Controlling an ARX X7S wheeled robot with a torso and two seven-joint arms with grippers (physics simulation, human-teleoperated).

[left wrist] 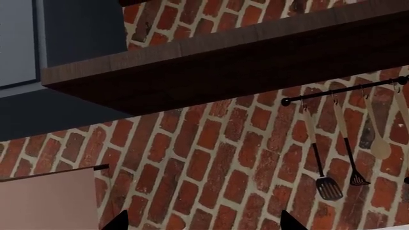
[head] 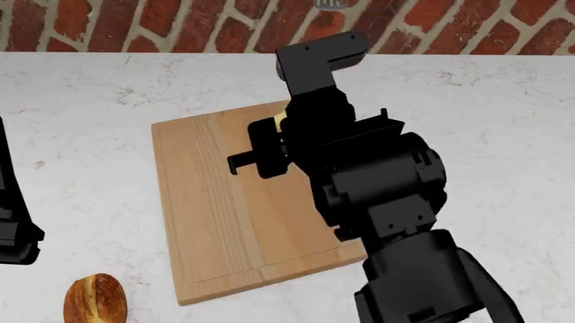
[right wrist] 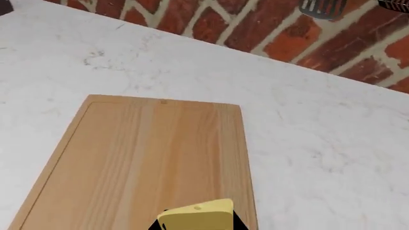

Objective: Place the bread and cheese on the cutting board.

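Grips the cheese (right wrist: 195, 213) with the right gripper (right wrist: 198, 226), dark fingers pressed to either side of the pale yellow wedge. Hangs it over the cutting board (head: 215, 222), toward the right side of the board's far half, well inside the groove, so that letting go would probably leave it safely on the wood. Holds the wedge above the board, not yet touching it. In the head view, shows only a yellow sliver of the wedge past the right arm, which hides most of the board's far right part.

Leaves the bread (head: 94, 299) on the marble counter (head: 503, 121), near the board's near left corner but off it, untouched. Keeps the left gripper (left wrist: 204, 225) up and away, fingertips spread with nothing between them, aimed at the brick wall (left wrist: 211, 158) below a dark wooden shelf (left wrist: 223, 62) and beside a rail of hanging utensils (left wrist: 345, 89), likely parked clear of the right arm's work.

Suggests roughly halfway: cheese nearly delivered, roll yet to be fetched, probably by the nearer left arm.
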